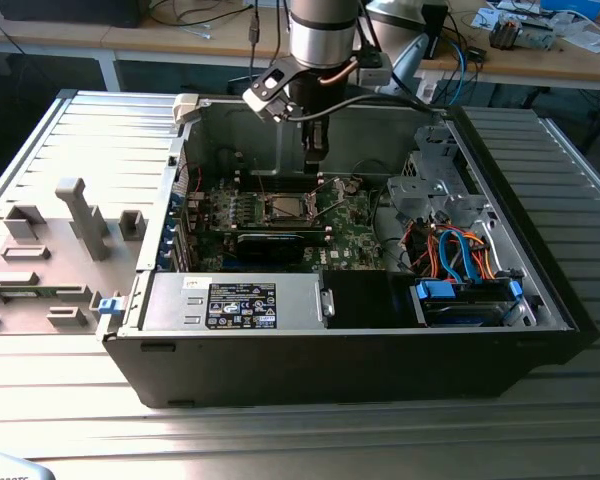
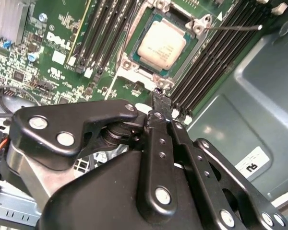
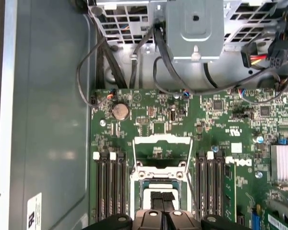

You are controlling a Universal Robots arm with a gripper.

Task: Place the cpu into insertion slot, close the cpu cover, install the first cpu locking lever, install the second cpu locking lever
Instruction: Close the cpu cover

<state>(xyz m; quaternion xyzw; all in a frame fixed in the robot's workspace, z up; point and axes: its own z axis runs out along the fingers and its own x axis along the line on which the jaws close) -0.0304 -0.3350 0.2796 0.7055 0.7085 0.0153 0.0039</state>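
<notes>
The cpu (image 2: 161, 44), a flat square chip with a silvery top, lies seated in the insertion slot (image 2: 126, 63) on the green board. In the first wrist view the cpu cover (image 3: 162, 139) is swung open behind the socket, the board showing through its window. A thin wire locking lever (image 2: 230, 28) sticks out from a socket corner, unlatched. My gripper (image 2: 159, 96) hangs just above the socket edge, fingers shut together with nothing between them. The exterior view has the gripper (image 1: 313, 152) over the socket (image 1: 285, 207), and in the first wrist view the gripper (image 3: 162, 195) covers part of the chip.
Black memory slots (image 3: 110, 184) flank the socket on both sides. A metal drive cage (image 1: 425, 180) and orange and blue cables (image 1: 450, 250) fill the exterior view's right. A silver-grey box with a black label (image 1: 242, 305) sits at the case's near wall. Grey fixtures (image 1: 80, 215) stand outside.
</notes>
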